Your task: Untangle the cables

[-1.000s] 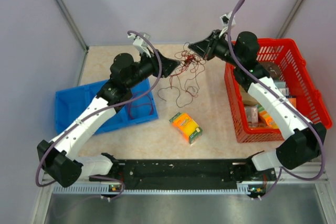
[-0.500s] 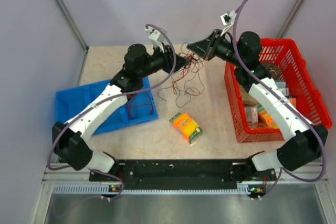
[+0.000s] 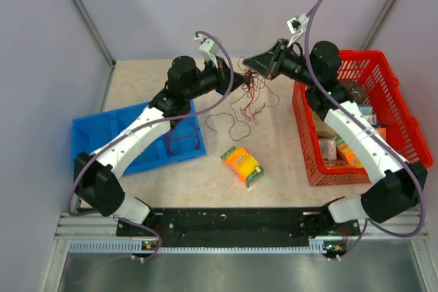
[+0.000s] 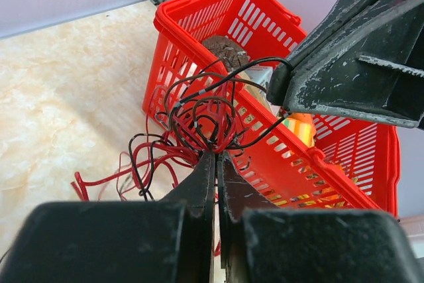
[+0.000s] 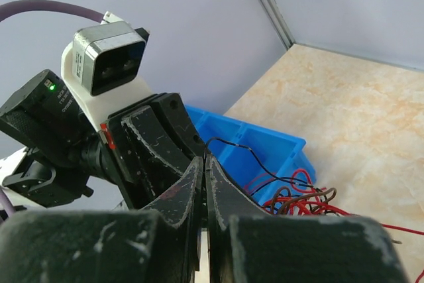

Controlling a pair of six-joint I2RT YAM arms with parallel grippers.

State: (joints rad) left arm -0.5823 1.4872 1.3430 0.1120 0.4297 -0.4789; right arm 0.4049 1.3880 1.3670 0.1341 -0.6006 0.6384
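The cables (image 3: pixel 254 94) are thin red and black wires in a knotted clump hanging between the two grippers, and loose loops (image 3: pixel 229 124) trail onto the table below. My left gripper (image 3: pixel 241 81) is shut on the clump's near side. In the left wrist view its tips (image 4: pixel 216 154) pinch red and black strands (image 4: pixel 199 114). My right gripper (image 3: pixel 249 64) sits just above and behind, shut on a thin black wire (image 5: pixel 265 157) at its tips (image 5: pixel 204 158). The two grippers nearly touch. More tangled cables (image 5: pixel 298 198) hang below the right gripper.
A red basket (image 3: pixel 383 66) with packets inside stands at the right, close behind the clump in the left wrist view (image 4: pixel 199 11). At the left is a blue bin (image 3: pixel 89 135) holding a dark wire coil (image 3: pixel 181 143). An orange-green box (image 3: pixel 242 166) lies on the table's middle.
My left arm swung right and forward into the clump and its jaws shut on the wires. The right gripper rose slightly, and the clump still hangs above the table.
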